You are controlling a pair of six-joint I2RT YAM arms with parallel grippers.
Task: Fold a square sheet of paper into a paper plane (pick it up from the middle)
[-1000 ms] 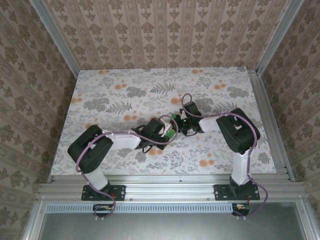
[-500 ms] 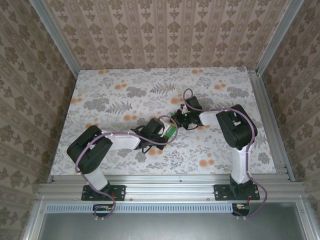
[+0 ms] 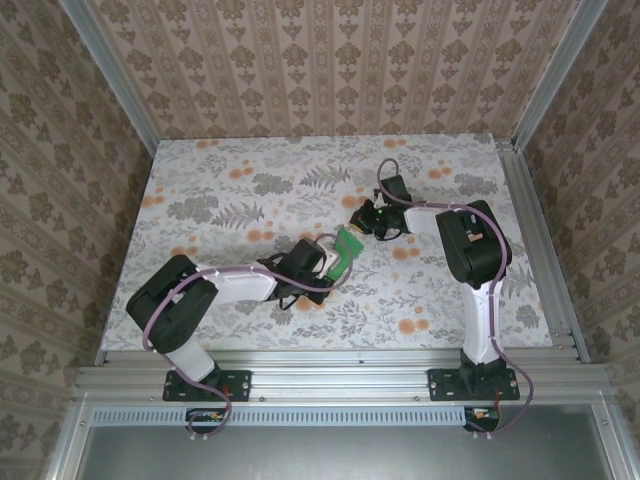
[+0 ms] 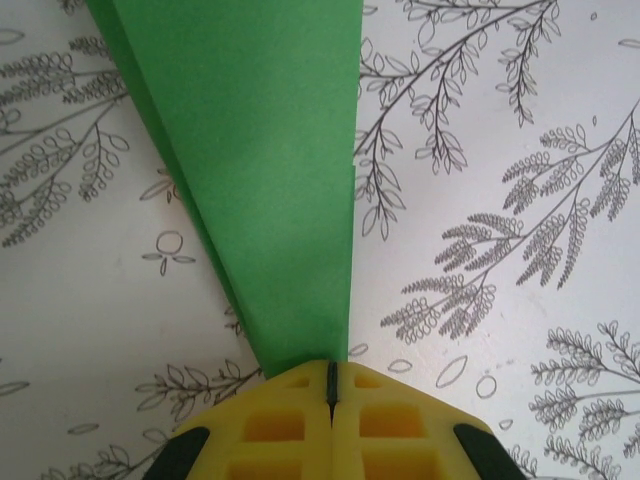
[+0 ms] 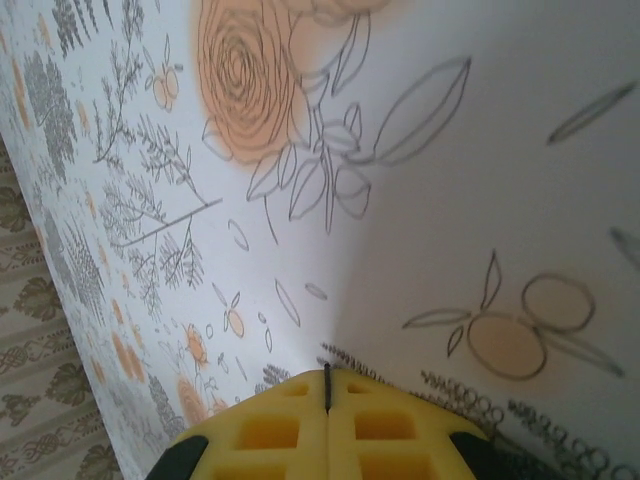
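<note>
Top external: right gripper (image 3: 358,211), shut and empty, has backed off; left gripper (image 3: 334,258) alone clamps the creased paper (image 3: 348,243).

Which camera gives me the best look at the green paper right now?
The left wrist view: the green paper runs up the frame close-up, layered fold edges sharp, its narrow end pinched in the shut left gripper. The top external view gives a small green patch at that gripper, folds unreadable.
</note>
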